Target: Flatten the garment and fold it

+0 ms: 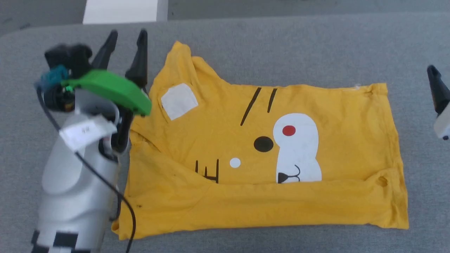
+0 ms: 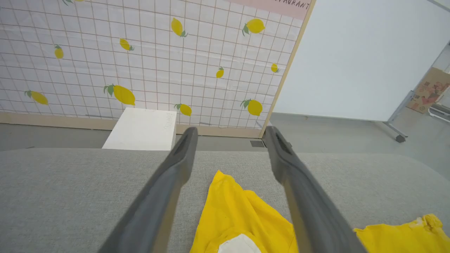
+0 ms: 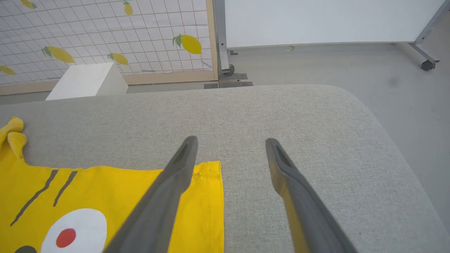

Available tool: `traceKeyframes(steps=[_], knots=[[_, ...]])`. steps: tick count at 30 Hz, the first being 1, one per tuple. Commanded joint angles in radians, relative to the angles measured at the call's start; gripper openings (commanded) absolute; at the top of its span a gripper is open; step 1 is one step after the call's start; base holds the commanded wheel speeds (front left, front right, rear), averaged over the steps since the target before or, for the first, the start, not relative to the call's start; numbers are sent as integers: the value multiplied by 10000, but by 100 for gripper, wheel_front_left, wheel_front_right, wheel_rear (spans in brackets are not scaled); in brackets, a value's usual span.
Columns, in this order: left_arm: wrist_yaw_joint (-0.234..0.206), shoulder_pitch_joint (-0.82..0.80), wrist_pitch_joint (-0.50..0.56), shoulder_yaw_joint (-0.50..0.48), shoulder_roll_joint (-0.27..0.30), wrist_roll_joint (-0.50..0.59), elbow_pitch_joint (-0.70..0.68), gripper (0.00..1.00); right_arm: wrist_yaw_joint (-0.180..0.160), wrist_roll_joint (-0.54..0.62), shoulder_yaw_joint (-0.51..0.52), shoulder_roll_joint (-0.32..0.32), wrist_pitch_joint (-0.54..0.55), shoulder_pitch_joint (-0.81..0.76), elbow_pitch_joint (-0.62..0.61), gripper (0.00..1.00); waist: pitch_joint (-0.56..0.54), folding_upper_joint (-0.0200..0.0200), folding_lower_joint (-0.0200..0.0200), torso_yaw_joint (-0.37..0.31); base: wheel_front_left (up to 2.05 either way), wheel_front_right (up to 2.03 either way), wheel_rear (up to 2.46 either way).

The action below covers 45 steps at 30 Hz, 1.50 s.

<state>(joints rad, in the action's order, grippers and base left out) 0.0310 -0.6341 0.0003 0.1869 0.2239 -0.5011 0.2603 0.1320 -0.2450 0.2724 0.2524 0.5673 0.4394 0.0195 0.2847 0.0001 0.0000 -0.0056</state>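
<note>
Garment: bright yellow cotton T-shirt with cartoon face print [image 1: 225,116], mid-table, 6 o'clock edge folded over the print.
Left gripper [image 1: 127,35]: shirt's 10 o'clock, released, empty.
Right gripper [image 3: 230,142]: 3 o'clock, released, empty.
Support: grey fabric-covered table [image 1: 281,45].

A grey fabric-covered bench [image 3: 316,140] stands before a lemon-print grid screen [image 2: 140,52] at far left and a white wheeled panel [image 2: 351,59] at right; a white box [image 2: 142,130] sits on the grey floor [image 3: 351,66].

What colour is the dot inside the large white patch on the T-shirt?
Red. The dot on the T-shirt shows best in the head view.
</note>
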Motion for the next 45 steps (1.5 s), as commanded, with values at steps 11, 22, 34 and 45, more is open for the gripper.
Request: traceKeyframes(steps=[11,22,34,45], knots=[[-64,-4579,2855,197,161,-142,3741,100,-13,-124,-1273,128,-107,1285,-121,100,2631,-1,0,-912,0,0,0],[-973,-6034,7331,1369,518,571,5658,100,-13,-183,-1262,154,-200,1191,-398,100,3286,-1,0,-1271,0,0,0],[-774,-5279,7448,1074,371,-154,5010,0,-13,-57,-1051,175,-124,1185,-538,100,3172,-1,0,-876,0,0,0],[-132,-5153,6264,511,82,-1014,3269,0,-13,74,-1525,1045,2574,1361,-253,100,2841,-1,0,-139,0,0,0]])
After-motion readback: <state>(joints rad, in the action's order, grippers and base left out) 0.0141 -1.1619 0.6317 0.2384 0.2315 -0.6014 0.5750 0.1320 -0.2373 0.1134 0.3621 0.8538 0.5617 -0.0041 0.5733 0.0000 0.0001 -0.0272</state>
